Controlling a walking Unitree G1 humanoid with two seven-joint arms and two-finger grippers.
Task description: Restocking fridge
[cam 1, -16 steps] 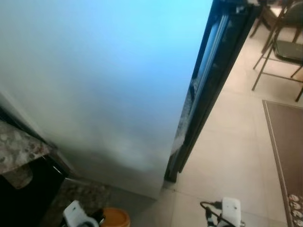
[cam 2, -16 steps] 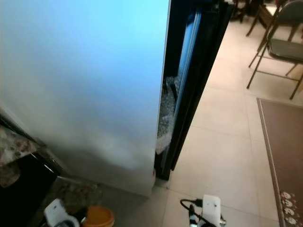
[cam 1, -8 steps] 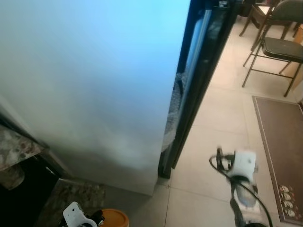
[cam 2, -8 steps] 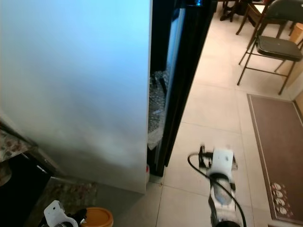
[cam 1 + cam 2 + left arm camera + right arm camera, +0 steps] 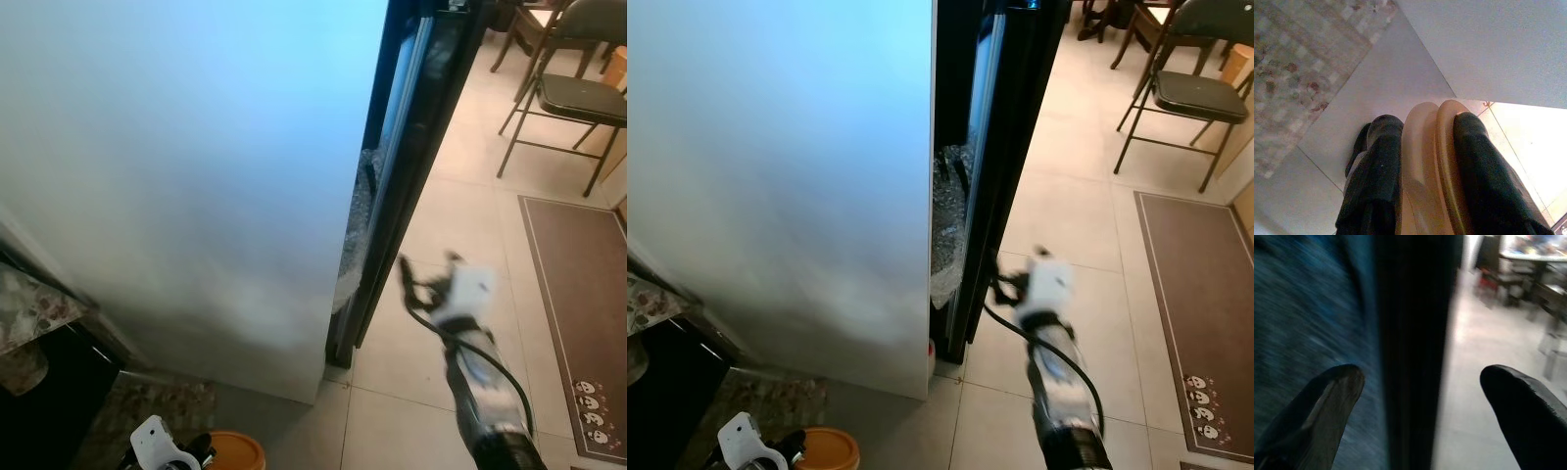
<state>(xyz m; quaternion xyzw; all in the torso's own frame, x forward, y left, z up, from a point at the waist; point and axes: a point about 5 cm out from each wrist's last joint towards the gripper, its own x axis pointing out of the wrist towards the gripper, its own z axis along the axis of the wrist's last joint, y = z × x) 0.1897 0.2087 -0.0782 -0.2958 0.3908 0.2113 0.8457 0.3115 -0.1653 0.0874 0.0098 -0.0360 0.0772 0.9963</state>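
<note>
The fridge's pale side panel stands right in front of me, and its black door is ajar by a narrow gap. Crumpled clear plastic shows inside that gap. My right gripper is raised in front of the door's edge and open, its fingers wide apart with the dark edge between them. In the head views it is blurred, close to the gap. Low at my left, my left gripper is shut on a round tan-orange object.
A flower-patterned cover over a dark cabinet sits at lower left. On the right, pale floor tiles run to a brown rug and a folding chair, with more chairs behind.
My right arm has risen from the bottom of the view and swung forward and left toward the door's edge. The camera has shifted a little. The left arm is still.
</note>
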